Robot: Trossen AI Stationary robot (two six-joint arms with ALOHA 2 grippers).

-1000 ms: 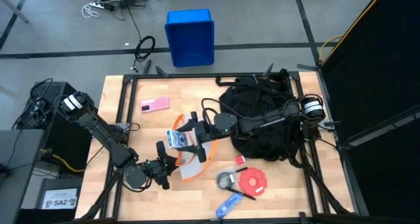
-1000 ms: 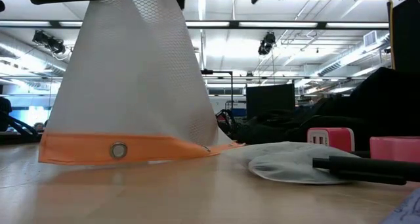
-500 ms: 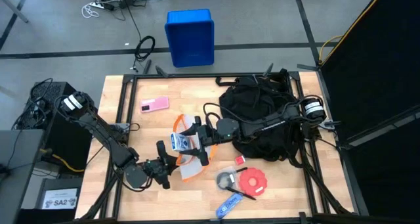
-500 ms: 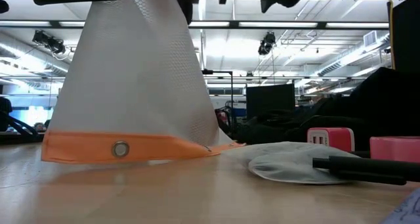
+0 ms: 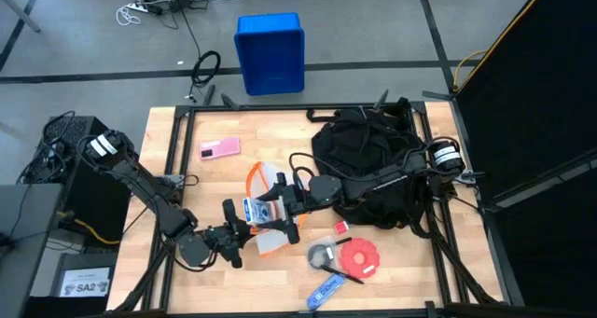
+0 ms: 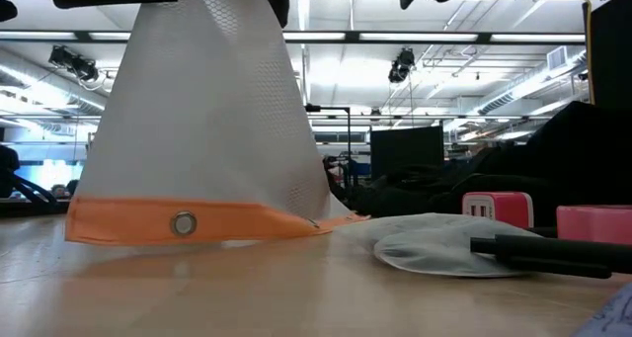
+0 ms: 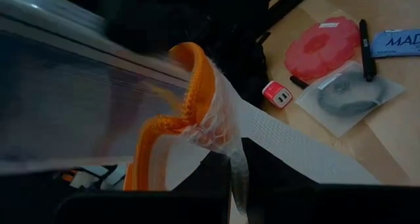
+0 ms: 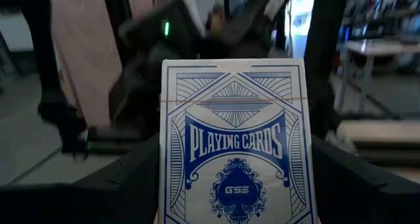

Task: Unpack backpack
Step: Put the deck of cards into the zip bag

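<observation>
The black backpack (image 5: 373, 169) lies at the table's right, its bottom on the table. My left gripper (image 5: 238, 234) is shut on a white mesh pouch with orange trim (image 5: 268, 232), near the table's front. The pouch fills the left of the low view (image 6: 197, 110) and shows in the left wrist view (image 7: 197, 112). My right gripper (image 5: 280, 209) reaches left from the backpack and is shut on a blue playing-card box (image 5: 257, 207), just above the pouch. The box also shows in the right wrist view (image 8: 235, 145). My left gripper pinches the pouch's white mesh edge (image 7: 231, 159) between its two fingers, coming level from the table's left. The pouch hangs from the hold, and its orange-trimmed edge (image 6: 178, 221) rests on the table. My right gripper pinches the card box by its two long narrow sides (image 8: 165, 178), one finger (image 8: 128, 184) on each side. The fingers come from the table's right. The box is lifted clear of the table, its printed face toward the wrist camera.
A red round disc (image 5: 359, 257), a clear bag with a grey item (image 5: 323, 255), a blue packet (image 5: 326, 288) and a small red charger (image 5: 340, 227) lie near the front. A pink flat item (image 5: 219, 148) lies far left. A blue crate (image 5: 270, 52) stands on the floor beyond.
My right gripper has carried the card box a little toward the table's near edge, over the pouch. My left gripper has kept hold of the pouch, which stays hanging with its orange edge on the table.
</observation>
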